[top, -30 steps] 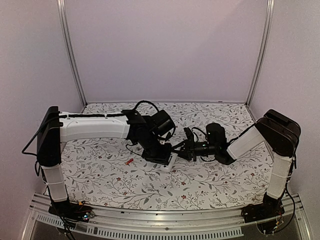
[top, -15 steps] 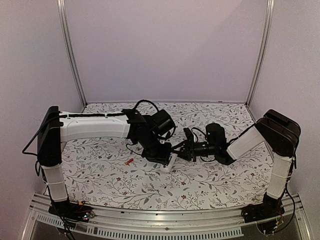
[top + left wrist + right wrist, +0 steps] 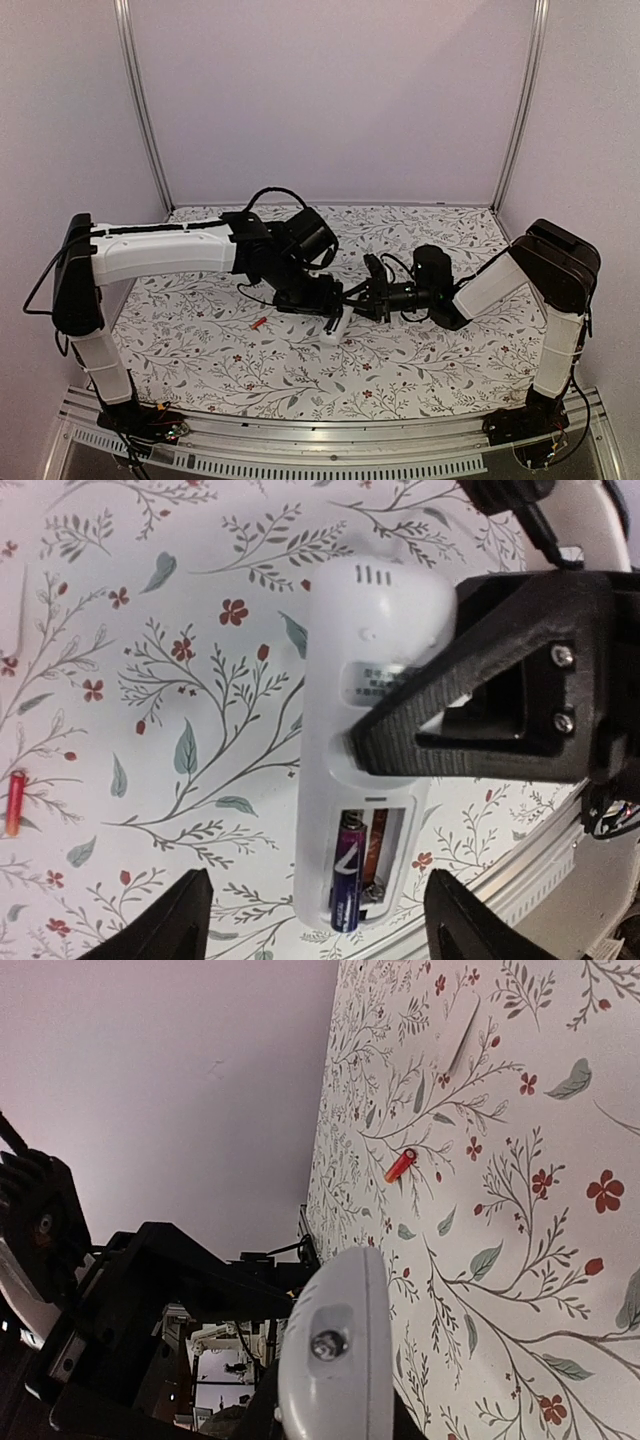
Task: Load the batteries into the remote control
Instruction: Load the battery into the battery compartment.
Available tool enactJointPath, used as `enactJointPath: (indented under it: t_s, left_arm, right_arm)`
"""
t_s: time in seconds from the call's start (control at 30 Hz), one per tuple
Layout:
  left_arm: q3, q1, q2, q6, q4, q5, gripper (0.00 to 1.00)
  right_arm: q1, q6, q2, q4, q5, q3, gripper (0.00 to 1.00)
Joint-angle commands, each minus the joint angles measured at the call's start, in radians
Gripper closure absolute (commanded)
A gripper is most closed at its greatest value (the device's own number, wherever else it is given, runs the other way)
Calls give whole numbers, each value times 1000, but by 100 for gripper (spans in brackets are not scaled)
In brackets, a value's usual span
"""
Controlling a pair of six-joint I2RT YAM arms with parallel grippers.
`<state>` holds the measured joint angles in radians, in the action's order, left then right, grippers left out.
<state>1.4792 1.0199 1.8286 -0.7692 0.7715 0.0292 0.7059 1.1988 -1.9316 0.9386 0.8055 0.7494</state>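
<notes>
R hand [image 3: 364, 299] is clamped on the remote control [image 3: 365, 690], whose labelled back faces the L wrist cam. It's smooth white plastic w/ rounded ends, compartment open. L hand [image 3: 322, 303] is released, fingers [image 3: 185, 920] spread either side of the remote w/o touching. Only the L wrist cam shows 1 dark battery [image 3: 345, 865], glossy w/ a purple band, seated in one slot; the slot beside it looks copper-coloured. I count 2 batteries: the red battery [image 3: 400, 1165] lies loose on the floral-print tabletop [image 3: 200, 350], well apart from the remote.
</notes>
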Motion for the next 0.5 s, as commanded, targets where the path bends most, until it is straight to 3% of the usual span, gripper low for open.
enactJointPath:
  t_s: [0.0,0.13,0.27,0.33,0.4,0.47]
  left_arm:
    - [-37,-6,-82,54,-73,-10,22]
    - [-102,-6,-166,150,-148,-49,22]
    - [-327,-1,-389,374,-418,-113,20]
    - [-422,-3,-492,486,-503,-136,6]
    - [-466,-9,-555,642,-526,-49,4]
    - [-480,-7,-580,778,-514,24,10]
  right_arm:
    - [-3,28,-19,75,36,23,100]
    - [-3,62,-27,121,59,28,100]
    - [-3,83,-27,132,88,29,100]
    - [-3,88,-29,127,103,32,100]
    - [-2,88,-29,114,122,38,100]
    - [-1,85,-30,91,141,47,100]
